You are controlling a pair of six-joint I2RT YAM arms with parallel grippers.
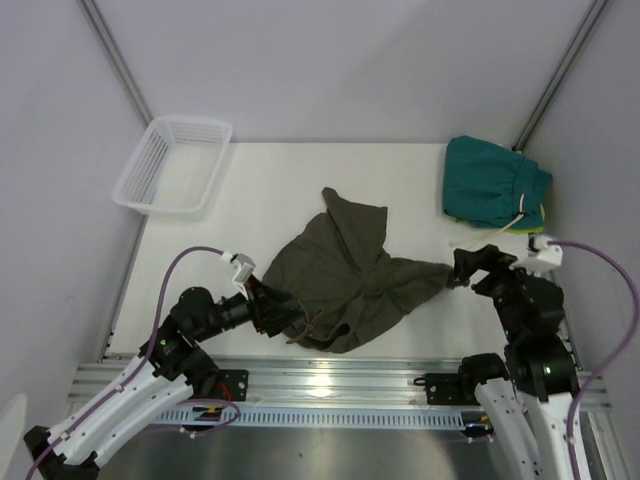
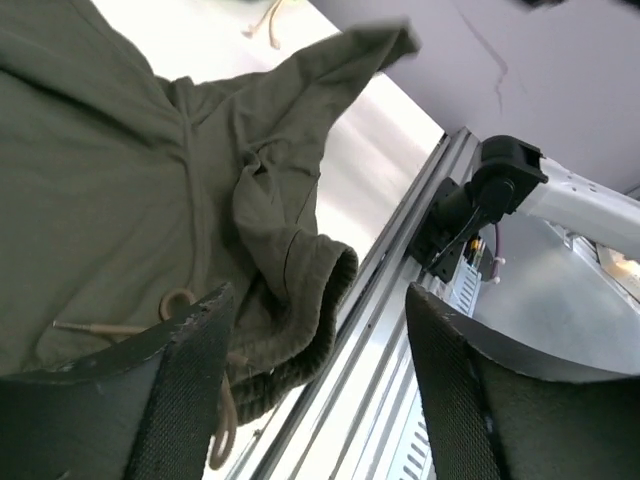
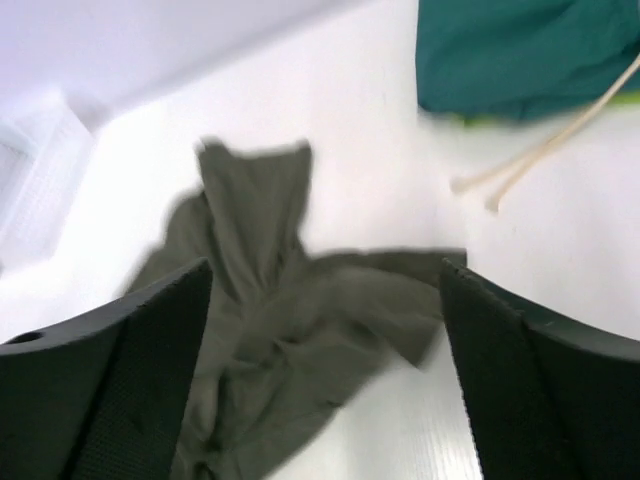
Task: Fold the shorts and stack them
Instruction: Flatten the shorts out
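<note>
Olive-green soft cloth shorts [image 1: 345,275]: crumpled, unfolded, tan waist drawstring [image 2: 178,300] exposed. L gripper [image 1: 272,306], R gripper [image 1: 458,270]: both w/ jaws spread apart.

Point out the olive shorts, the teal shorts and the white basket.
olive shorts [image 1: 350,280], top view, middle of crumpled cloth.
teal shorts [image 1: 490,180], top view, centre of folded pile.
white basket [image 1: 138,165], top view, left wall.

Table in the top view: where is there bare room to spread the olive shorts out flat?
Bare table lies along the far edge, between the basket and the teal shorts, beyond the olive shorts. Crowded: the near edge by the left gripper, and the right side around the right gripper.
</note>
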